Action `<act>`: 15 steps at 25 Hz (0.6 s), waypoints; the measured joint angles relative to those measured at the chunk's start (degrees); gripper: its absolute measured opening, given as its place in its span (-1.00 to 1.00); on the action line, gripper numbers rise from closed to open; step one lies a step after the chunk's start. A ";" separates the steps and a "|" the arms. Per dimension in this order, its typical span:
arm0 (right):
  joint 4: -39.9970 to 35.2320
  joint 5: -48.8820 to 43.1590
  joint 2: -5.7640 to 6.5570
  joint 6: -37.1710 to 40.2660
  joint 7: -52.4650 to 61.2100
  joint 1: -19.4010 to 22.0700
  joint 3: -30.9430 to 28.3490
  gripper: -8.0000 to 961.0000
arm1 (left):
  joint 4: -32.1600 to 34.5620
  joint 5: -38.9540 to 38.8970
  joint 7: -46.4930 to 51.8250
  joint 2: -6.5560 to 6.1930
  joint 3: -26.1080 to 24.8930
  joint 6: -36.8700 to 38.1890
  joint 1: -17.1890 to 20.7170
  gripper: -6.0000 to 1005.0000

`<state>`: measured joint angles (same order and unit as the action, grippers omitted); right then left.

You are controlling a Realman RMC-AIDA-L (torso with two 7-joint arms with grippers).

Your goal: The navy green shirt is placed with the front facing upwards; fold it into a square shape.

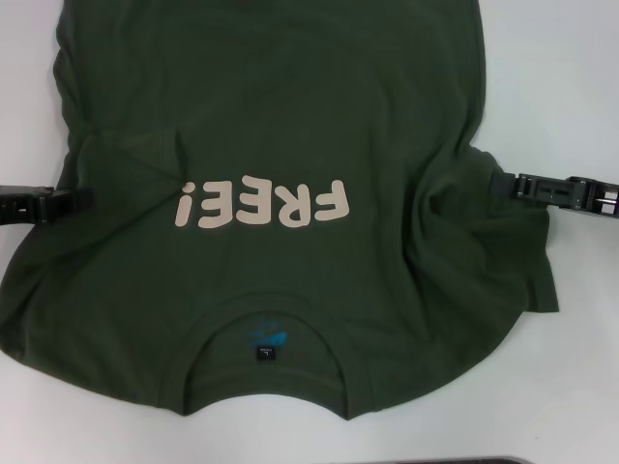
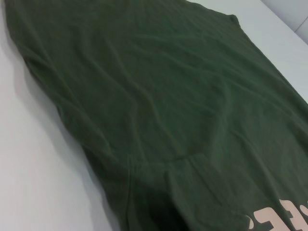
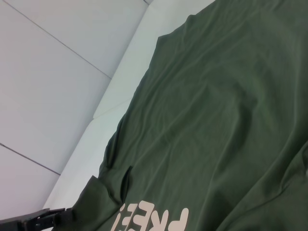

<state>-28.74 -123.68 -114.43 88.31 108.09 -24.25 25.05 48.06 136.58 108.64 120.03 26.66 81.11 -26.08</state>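
The navy green shirt (image 1: 280, 126) lies front up on the white table (image 1: 571, 87), its collar and black neck tag (image 1: 265, 340) nearest me and the cream "FREE!" letters (image 1: 261, 203) across the chest. My left gripper (image 1: 85, 198) sits low at the shirt's left side edge, level with the letters. At the right side edge, my right gripper (image 1: 495, 184) hovers open above cloth that is bunched into folds around it. The left wrist view shows the shirt's body (image 2: 159, 96) and a folded seam. In the right wrist view the shirt (image 3: 226, 120) fills the right part of the frame, with my left gripper (image 3: 65, 215) far off.
White table surface (image 1: 29, 58) borders the shirt on both sides. The shirt's hem runs off the far end of the head view. A dark edge (image 1: 445, 461) shows at the near table rim. White wall panels (image 3: 53, 57) stand beyond the table.
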 joint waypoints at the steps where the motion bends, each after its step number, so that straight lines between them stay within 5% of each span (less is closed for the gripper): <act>1: 0.00 0.01 0.00 0.00 0.00 0.00 -0.03 0.93 | -0.04 0.00 0.00 0.00 0.00 0.00 -0.03 -0.34; 8: 0.00 0.03 -0.06 -0.24 -0.14 0.00 -0.54 0.93 | -0.09 0.00 -0.02 -0.08 -0.02 1.78 -0.27 -0.97; 15: 0.00 0.03 -0.18 -0.69 -0.27 0.00 -0.53 0.93 | 0.04 -0.36 -0.49 -0.06 -0.42 5.18 0.09 -0.98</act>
<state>-28.74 -123.66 -114.61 87.62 107.83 -24.26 24.52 48.10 136.22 108.16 119.97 26.24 86.29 -25.99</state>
